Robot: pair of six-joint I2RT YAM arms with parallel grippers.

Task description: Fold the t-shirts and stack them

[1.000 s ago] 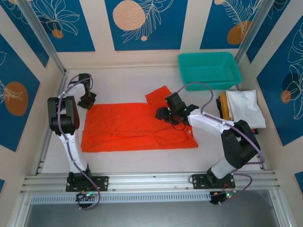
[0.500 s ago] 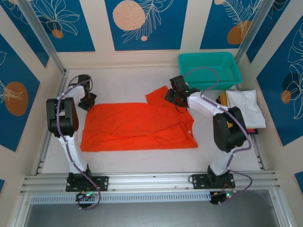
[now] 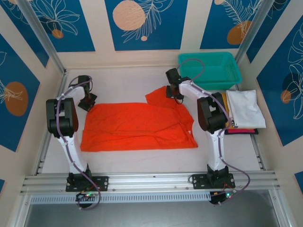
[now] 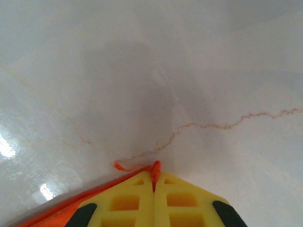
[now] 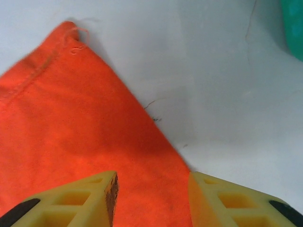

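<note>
Yellow fingers (image 4: pixel 124 204) of the left gripper (image 4: pixel 154 176) press together on a corner of the orange-red t-shirt (image 3: pixel 137 125), which lies partly folded at the centre of the overhead frame. Over its upper-right sleeve, the right gripper (image 5: pixel 151 182) hangs with fingers parted, cloth showing in the gap. At upper right, the teal basket (image 3: pixel 208 82) shows its mesh floor. Below it, on the table (image 3: pixel 128 80), folded shirts (image 3: pixel 244 108) sit stacked, white on top.
</note>
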